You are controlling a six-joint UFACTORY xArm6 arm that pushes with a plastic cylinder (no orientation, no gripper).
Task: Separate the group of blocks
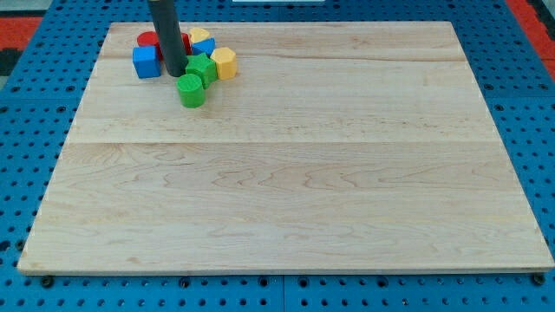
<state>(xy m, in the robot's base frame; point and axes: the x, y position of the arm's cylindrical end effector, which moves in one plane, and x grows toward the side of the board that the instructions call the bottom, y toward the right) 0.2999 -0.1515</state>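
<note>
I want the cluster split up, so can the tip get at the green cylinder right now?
Probably yes. My tip sits inside the cluster, just above the green cylinder toward the view's left, with nothing visible between them, and bare board lies below it.

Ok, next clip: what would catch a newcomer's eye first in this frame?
A tight huddle of coloured blocks sits at the view's top left of the wooden board. The dark rod comes down into its middle, my tip landing between the blue cube on the view's left and the green blocks, one beside it and one nearest the view's bottom. A yellow block marks the huddle's right edge, with red pieces behind.
</note>
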